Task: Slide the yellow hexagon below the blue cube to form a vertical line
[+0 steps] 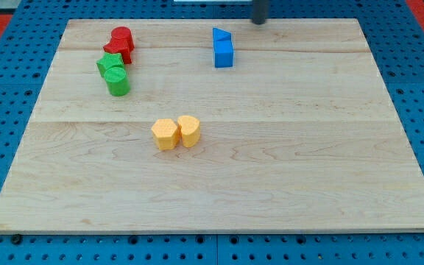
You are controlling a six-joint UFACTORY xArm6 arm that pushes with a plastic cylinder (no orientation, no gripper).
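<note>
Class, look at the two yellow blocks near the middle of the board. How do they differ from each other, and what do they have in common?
The yellow hexagon has flat angled sides; the other yellow block looks more rounded, its exact shape hard to make out. The yellow hexagon lies toward the view's left, the other yellow block toward the view's right and slightly nearer the view's top. They share the same colour and similar size, and sit side by side on the wooden board.
</note>
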